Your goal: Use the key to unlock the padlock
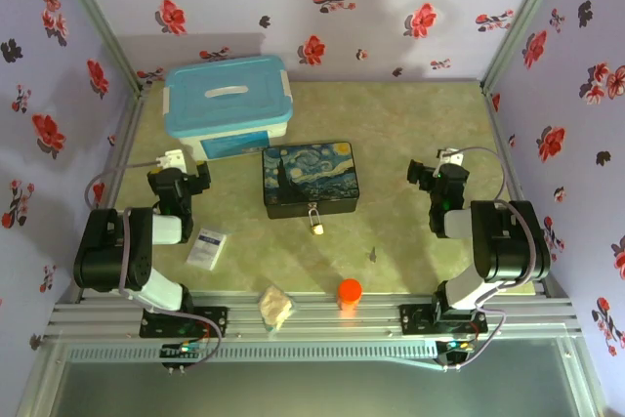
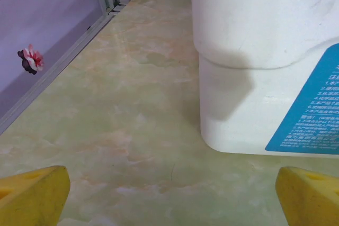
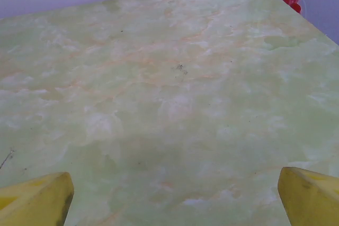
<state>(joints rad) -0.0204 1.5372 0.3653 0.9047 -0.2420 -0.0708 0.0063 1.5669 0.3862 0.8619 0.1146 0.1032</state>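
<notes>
- Near the middle of the table (image 1: 410,124), the padlock (image 1: 315,223) lies against the front edge of the painted tin (image 1: 312,180), shackle toward the tin. We cannot tell whether it is hooked through a clasp.
- The key (image 1: 372,254) lies flat on the table, right of the padlock and nearer the arms' bases, apart from it. We judge the right arm the natural one to fetch it.
- The left tool (image 1: 182,179) is released, its yellow fingers (image 2: 32,194) spread wide and empty. It faces the white wall of the blue-lidded box (image 2: 254,78), away from the padlock.
- The right tool (image 1: 433,180) is likewise spread and empty, over the table.
- Both arms sit folded near their bases, so we judge nothing of the task begun.
- The orange cap (image 1: 350,290) stands near the front edge, close to the key. A key so thin and flat will likely need a careful pinch.
</notes>
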